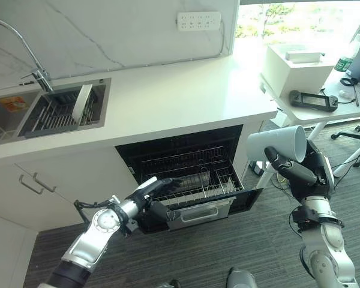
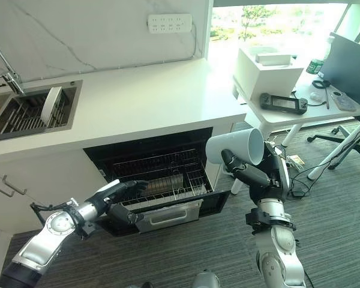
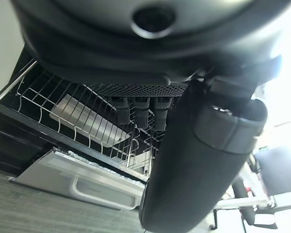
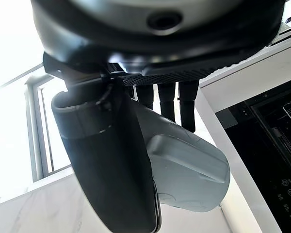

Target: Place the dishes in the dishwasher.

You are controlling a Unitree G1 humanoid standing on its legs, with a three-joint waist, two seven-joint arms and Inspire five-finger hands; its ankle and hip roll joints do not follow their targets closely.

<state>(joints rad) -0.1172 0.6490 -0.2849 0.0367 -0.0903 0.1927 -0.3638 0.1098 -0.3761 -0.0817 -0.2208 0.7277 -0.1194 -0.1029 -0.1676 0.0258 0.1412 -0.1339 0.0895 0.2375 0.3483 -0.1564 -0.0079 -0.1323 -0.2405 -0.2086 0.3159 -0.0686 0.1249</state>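
Right hand (image 1: 300, 171): fingers and thumb clamped around a white cup (image 1: 277, 144), held up on its side, beside the open dishwasher (image 1: 186, 174), ready to go in.
Left hand (image 1: 159, 189): fingers straight, resting on the pulled-out rack (image 1: 195, 177), likely to steady it.
Plate (image 1: 81, 103): stood upright in the sink (image 1: 60, 111) on the worktop (image 1: 180, 96), waiting.

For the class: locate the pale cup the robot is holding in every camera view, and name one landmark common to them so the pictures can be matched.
Left eye view: the cup lies sideways in the right hand, right of the dishwasher.
Right eye view: cup right of centre, above the same hand.
Left wrist view: I cannot find the cup.
Right wrist view: cup held past the fingers.
Shared landmark: the open dishwasher.
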